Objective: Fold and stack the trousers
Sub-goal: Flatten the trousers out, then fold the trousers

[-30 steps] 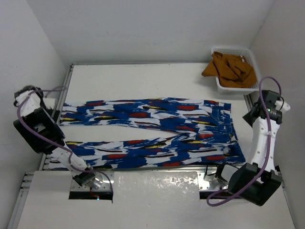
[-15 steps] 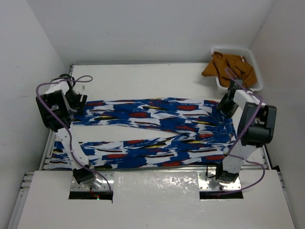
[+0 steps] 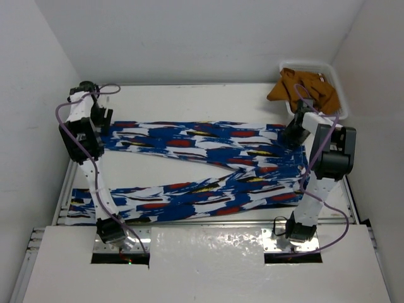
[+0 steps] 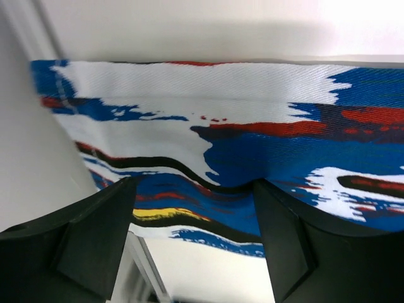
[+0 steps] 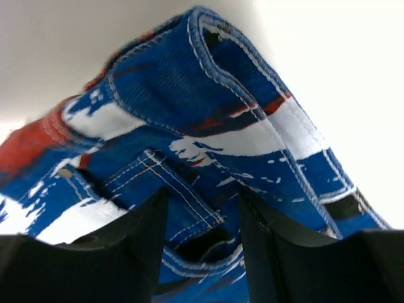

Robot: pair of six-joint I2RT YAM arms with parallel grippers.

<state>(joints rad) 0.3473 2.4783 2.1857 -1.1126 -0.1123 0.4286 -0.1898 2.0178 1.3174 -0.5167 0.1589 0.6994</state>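
Trousers (image 3: 252,167) are spread across the table (image 3: 189,101) in a sideways V. The near leg (image 3: 177,192) lies flat along the near edge, the far leg (image 3: 189,139) is stretched towards the back, and the two join at the waist on the right. Your biggest worry is that whole far half. It lies between your two arms, so if one hand travels faster or lower than the other on the fold, the leg lands skewed over the near one. The crotch would then tug the near leg out of line with it.

Next down, the right arm (image 3: 329,154) is bunched up just beside the basket (image 3: 306,62) with the brown garment (image 3: 303,88) in it. Swing wide there and you could clip the basket or shove it along. The left arm (image 3: 82,136) is tucked over by the table's far left corner, so you don't get much room on that side either.

Then the grips. The left gripper (image 4: 194,189) is open at the cuff end, with cloth sagging between the fingers. The right gripper (image 5: 199,205) is opening at the waistband (image 5: 252,95) corner. I honestly can't tell from the wrist views how deep either bite will go, but it could be edge only. These trousers are soft, and a shallow pinch slips if you jerk it. A dropped corner means a bunched fold. That thick waistband seam could also roll out of the jaws under a sideways pull.
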